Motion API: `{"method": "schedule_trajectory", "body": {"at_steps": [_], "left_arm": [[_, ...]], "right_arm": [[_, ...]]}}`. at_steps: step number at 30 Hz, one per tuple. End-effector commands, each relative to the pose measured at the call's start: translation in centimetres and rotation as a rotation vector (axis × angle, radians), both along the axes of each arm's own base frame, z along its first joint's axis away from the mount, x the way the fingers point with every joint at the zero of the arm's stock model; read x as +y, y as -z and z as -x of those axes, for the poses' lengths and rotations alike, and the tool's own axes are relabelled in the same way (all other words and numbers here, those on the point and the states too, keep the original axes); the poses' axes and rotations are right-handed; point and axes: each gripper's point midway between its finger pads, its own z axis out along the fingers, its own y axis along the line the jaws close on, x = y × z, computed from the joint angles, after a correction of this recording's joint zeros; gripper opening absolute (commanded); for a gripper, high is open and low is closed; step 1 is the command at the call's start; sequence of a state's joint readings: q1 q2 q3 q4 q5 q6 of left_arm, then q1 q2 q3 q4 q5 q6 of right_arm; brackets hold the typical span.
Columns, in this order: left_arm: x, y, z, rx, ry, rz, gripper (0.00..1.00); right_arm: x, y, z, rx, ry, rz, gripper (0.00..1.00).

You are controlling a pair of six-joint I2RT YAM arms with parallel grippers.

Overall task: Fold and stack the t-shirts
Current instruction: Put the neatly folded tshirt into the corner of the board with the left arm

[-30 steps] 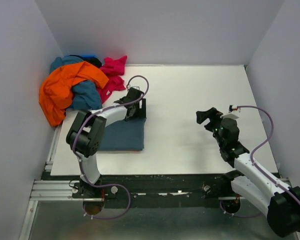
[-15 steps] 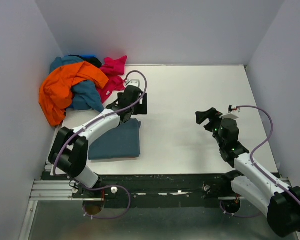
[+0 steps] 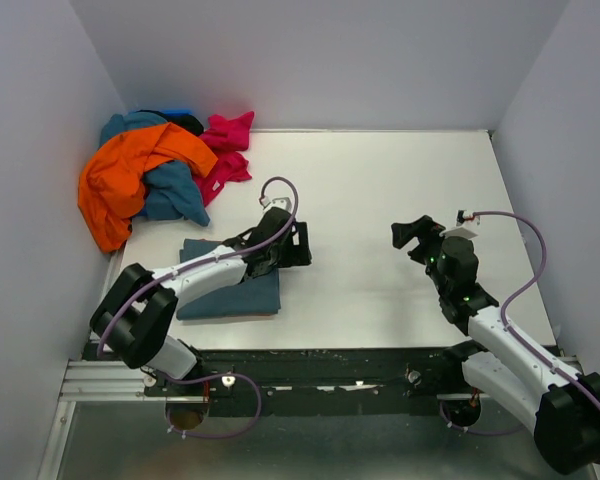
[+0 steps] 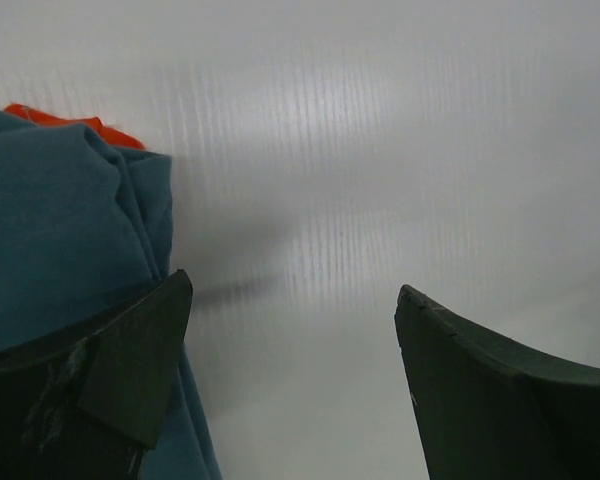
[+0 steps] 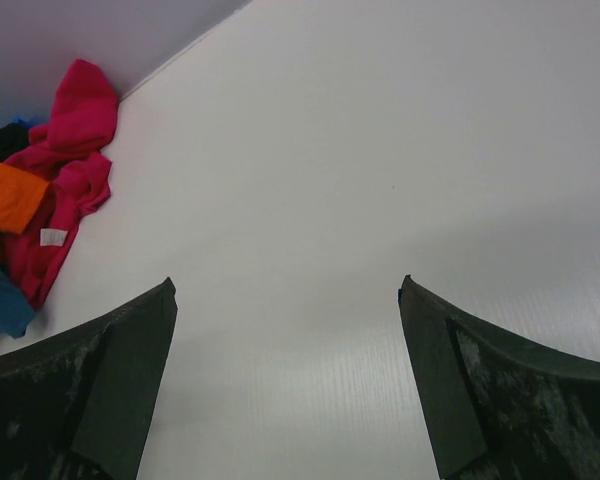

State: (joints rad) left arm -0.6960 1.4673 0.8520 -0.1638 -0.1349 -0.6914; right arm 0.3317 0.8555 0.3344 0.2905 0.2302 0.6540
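At least five t-shirts and two arms, listed by view.

Top external view. One slate blue-grey t-shirt lay folded into a flat rectangle on the near left part of the white counter. The left arm reached across it, and the left pincer sat at the fold's far right corner. At least four unfolded shirts lay heaped in the far left corner against the wall. An orange t-shirt was on top and nearest the wall, and a teal t-shirt lay under and beside it. A magenta-pink t-shirt was on the heap's right side. The heap lay apart from the folded shirt. The right pincer was over the right half of the counter, well apart from all cloth.

Left wrist view. The left pincer's fingers stood wide apart with bare counter in the gap. The slate blue-grey t-shirt filled the left side, its layered edge running down behind the left finger. Contact between finger and cloth could not be told. A sliver of orange showed above the cloth.

Right wrist view. The right pincer's fingers stood wide apart over bare counter. The magenta-pink t-shirt, a white label on it, lay at upper left. Bits of orange and teal cloth showed at the left edge.
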Motion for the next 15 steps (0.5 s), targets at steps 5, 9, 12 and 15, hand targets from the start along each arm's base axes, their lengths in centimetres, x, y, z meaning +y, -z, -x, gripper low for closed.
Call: {"method": "schedule_trajectory", "body": {"at_steps": [5,9,12,15], "left_arm": [[-3.5,1.5,0.4,0.068,0.056,0.121,0.94],[-2.1,2.8,0.5,0.097,0.020,0.043,0.94],[0.2,3.7,0.8,0.112,-0.059,-0.042,0.97],[1.3,4.5,2.2,0.136,-0.086,-0.034,0.98]], "right_arm": [[-0.2,0.2,0.0,-0.001,0.003,0.008,1.00],[-0.2,0.1,0.0,-0.002,0.006,0.009,1.00],[-0.3,0.1,0.0,-0.002,0.007,0.009,1.00],[-0.2,0.1,0.0,0.000,0.006,0.009,1.00]]}}
